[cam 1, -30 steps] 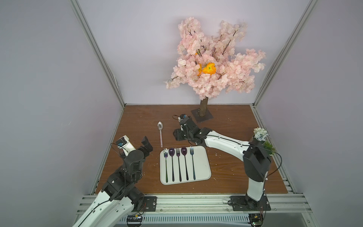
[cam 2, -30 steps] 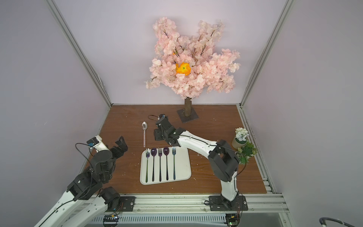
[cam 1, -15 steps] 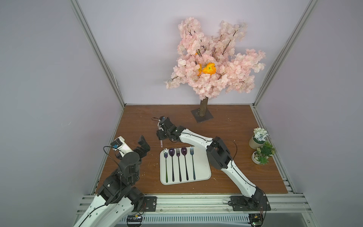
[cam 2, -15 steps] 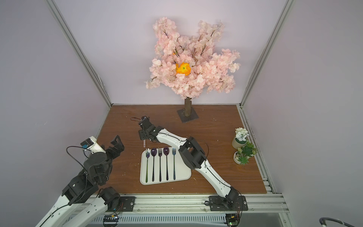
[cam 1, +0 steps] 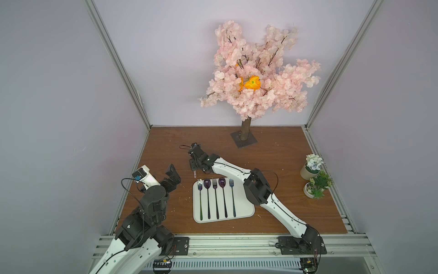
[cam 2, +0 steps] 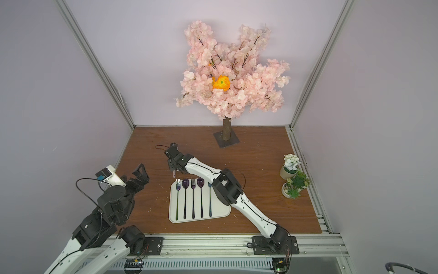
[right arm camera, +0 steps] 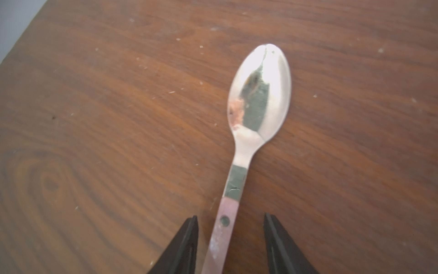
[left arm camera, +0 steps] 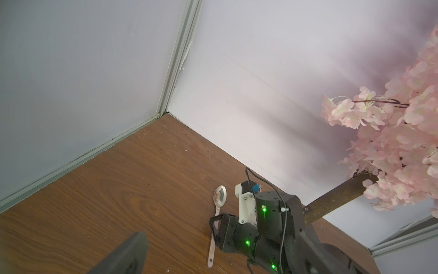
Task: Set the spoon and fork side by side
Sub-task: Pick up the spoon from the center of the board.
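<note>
Black and spread wide, my left fingers [cam 1: 172, 171] hold nothing. They sit raised off the counter [cam 1: 272, 147], that arm folded up near its base, well apart from the action.

Across to the spoon [right arm camera: 237, 166]: it lies flat on the wood right between my right fingers [right arm camera: 187, 244], bowl out ahead of the tips, handle running back under my wrist. Those fingers straddle the handle with a gap on each side, so nothing is gripped yet.

Steel, I'd say: stiff, light and slick. It lies so low that the tips need to be right down at the wood to catch it. Best hold looks like the pinkish handle just behind the neck, squeezed across its narrow width.

My right arm is stretched long and low, wrist pitched down. Behind those fingers sits the tray [cam 1: 244, 208], and the end fork [cam 1: 231, 182] in its row looks like this spoon's partner.
</note>
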`<state>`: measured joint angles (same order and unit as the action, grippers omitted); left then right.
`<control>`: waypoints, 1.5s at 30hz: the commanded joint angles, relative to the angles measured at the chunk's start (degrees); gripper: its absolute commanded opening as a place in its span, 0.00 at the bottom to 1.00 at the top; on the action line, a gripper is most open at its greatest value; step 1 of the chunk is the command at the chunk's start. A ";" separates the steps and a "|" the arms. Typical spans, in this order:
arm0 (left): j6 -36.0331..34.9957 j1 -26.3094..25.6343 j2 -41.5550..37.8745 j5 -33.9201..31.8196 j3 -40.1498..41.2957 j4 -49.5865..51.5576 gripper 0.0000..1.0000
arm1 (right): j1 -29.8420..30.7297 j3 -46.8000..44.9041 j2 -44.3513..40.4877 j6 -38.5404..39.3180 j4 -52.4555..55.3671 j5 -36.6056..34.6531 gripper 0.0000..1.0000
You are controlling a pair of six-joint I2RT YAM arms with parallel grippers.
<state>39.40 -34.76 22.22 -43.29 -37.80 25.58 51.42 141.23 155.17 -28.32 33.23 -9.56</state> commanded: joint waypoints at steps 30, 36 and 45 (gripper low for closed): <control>0.76 0.46 0.27 1.49 0.34 0.60 0.99 | -17.42 -19.75 -14.22 13.62 9.46 0.03 0.06; 1.76 0.48 1.45 1.32 0.31 0.37 0.99 | -20.68 -35.77 -25.88 16.80 10.24 -1.14 0.06; 3.37 0.49 3.77 2.63 0.70 0.29 0.99 | -23.52 -58.49 -46.65 15.30 2.91 -3.60 0.06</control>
<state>41.82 -34.76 25.58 -41.32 -37.58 25.69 27.40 85.52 112.71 -12.49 39.03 -11.90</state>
